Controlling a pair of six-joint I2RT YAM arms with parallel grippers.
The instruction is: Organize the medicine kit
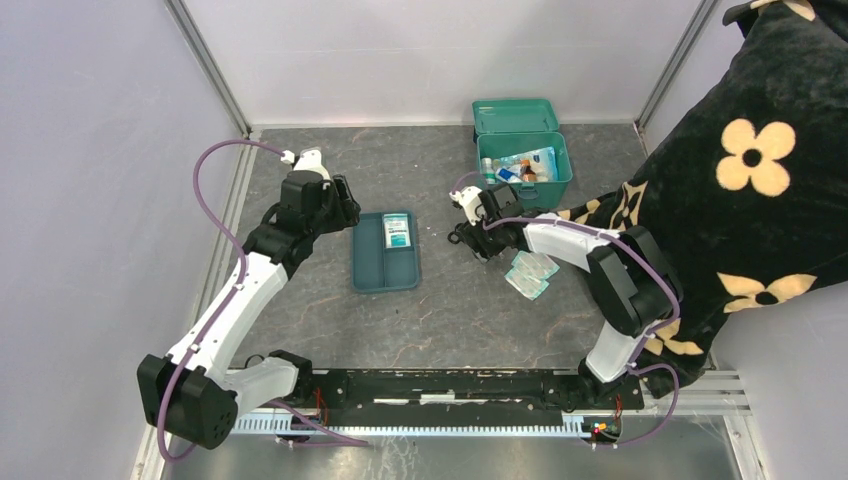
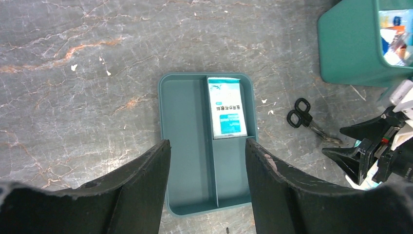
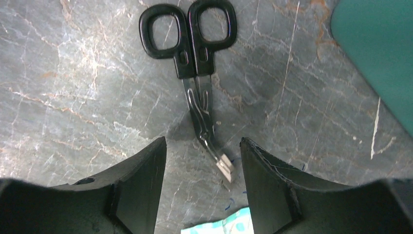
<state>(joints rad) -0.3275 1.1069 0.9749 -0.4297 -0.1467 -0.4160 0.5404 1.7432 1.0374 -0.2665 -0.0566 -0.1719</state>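
Far right on the table [image 1: 450,320]: medicine kit [image 1: 530,188], lid [image 1: 515,115] open behind it, several items [image 1: 527,165] inside. Left of the kit and nearer: divided tray [image 1: 367,258], one packet [image 1: 398,233] in the far end of its right compartment. Between tray and kit, flat on the table: scissors [image 3: 196,73], blade tip between the fingers of the right gripper [image 3: 202,144], handles away from it. Just nearer than the scissors: two sachets [image 1: 530,272], close together, partly under the right arm.

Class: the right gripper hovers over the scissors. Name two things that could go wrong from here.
1. Only the thin blade tip of the scissors sits inside the open right gripper; closing there, it may slip.
2. The packets lie close behind that gripper; pulling back could sweep them aside.
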